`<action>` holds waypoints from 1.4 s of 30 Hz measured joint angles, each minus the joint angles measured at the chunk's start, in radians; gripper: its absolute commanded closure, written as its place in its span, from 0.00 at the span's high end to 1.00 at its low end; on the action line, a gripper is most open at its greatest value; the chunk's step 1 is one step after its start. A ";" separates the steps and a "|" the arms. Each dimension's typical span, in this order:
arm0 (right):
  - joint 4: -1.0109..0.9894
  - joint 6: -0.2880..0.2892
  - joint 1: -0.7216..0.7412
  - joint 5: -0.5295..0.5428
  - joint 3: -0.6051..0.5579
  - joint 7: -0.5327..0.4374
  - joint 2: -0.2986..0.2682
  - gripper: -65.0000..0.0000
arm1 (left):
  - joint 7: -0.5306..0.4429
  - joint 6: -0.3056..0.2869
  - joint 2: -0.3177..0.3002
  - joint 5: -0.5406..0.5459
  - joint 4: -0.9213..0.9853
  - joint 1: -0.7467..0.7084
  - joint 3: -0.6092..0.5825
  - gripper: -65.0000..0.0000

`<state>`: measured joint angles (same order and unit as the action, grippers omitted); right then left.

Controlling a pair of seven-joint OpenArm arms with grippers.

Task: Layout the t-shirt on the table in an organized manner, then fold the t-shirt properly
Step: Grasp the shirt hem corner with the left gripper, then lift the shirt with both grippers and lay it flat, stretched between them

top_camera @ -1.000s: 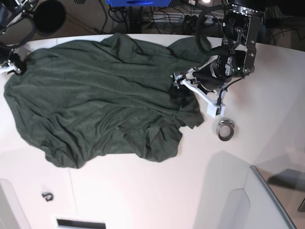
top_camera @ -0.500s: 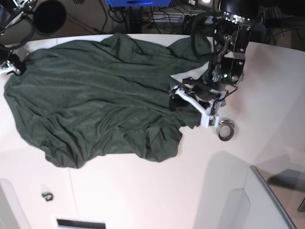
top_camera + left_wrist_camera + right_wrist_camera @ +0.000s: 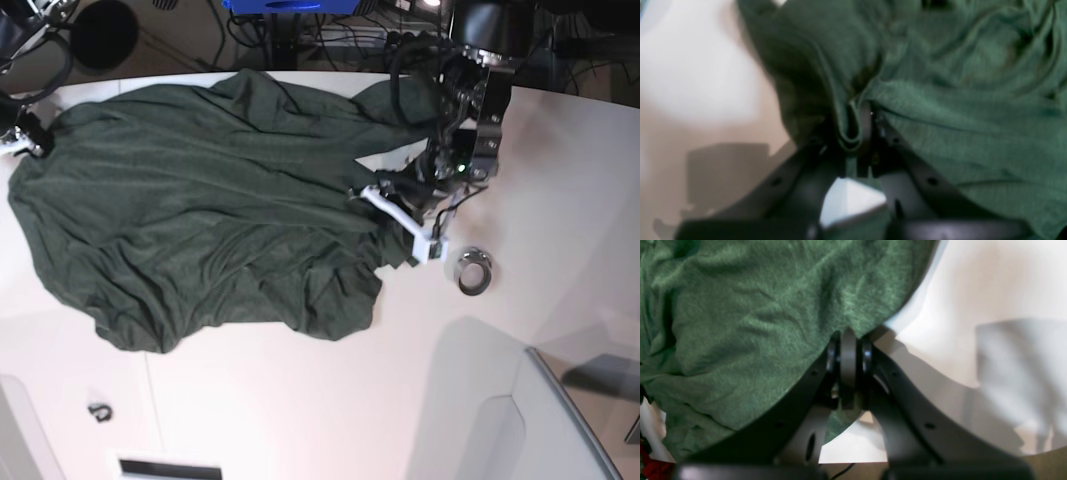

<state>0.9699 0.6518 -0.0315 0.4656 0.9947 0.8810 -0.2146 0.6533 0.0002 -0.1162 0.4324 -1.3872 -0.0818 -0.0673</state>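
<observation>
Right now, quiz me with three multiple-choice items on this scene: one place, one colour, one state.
1. Where does the metal ring lie?
A. on the t-shirt
B. on bare table beside the t-shirt
C. in a gripper

2. What colour is the t-shirt?
A. dark green
B. red
C. white

3. How is the left gripper?
A. wide open above the table
B. shut on nothing
C. shut on a fold of the t-shirt

Answers: B, white tabletop shows all around the ring; A, the cloth is green throughout; C, a hem fold sits pinched between its fingers.
</observation>
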 measured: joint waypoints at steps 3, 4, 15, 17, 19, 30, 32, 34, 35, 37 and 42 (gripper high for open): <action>0.000 0.000 0.000 -0.001 0.000 0.001 0.000 0.01 | 0.001 0.003 0.000 -0.005 -0.023 -0.035 0.095 0.00; 0.000 0.000 0.000 0.000 0.000 0.001 0.000 0.01 | 0.000 0.003 -0.004 -0.009 -0.026 -0.042 0.124 0.00; 0.005 0.001 -0.029 -0.002 -0.006 0.029 -0.038 0.00 | 0.001 -0.113 0.008 0.008 -0.095 -0.216 0.280 0.00; 0.058 -0.006 -0.068 -0.028 -0.006 0.059 -0.053 0.00 | 0.018 -0.112 0.000 0.003 -0.151 -0.264 0.296 0.00; 0.168 -0.007 -0.105 -0.040 -0.003 0.082 -0.050 0.00 | 0.049 -0.108 0.000 -0.003 -0.233 -0.282 0.294 0.00; 0.287 -0.151 0.279 -0.022 -0.346 0.184 -0.103 0.00 | 0.258 -0.113 0.089 -0.008 -0.121 0.235 0.157 0.00; 0.229 -0.193 0.398 -0.032 -0.399 0.150 -0.137 0.00 | 0.263 -0.107 0.091 -0.015 -0.013 0.351 0.153 0.00; 0.178 -0.210 0.536 -0.039 -0.443 0.132 -0.180 0.00 | 0.270 -0.105 0.099 -0.016 0.061 0.482 0.158 0.00; 0.168 -0.197 0.601 -0.040 -0.455 0.130 -0.195 0.00 | 0.275 -0.105 0.108 -0.020 0.072 0.541 0.164 0.00; 0.168 -0.199 0.746 -0.024 -0.465 0.113 -0.227 0.00 | 0.261 -0.109 0.124 -0.009 0.075 0.678 0.162 0.00; 0.263 -0.160 0.875 -0.026 -0.462 0.102 -0.295 0.00 | 0.274 -0.128 0.153 0.022 0.032 0.786 0.232 0.00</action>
<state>1.2331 0.4919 0.8433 0.4400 0.5327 0.9833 -0.5098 0.9272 -0.1280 0.0364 0.4541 -1.3548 0.7040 0.1646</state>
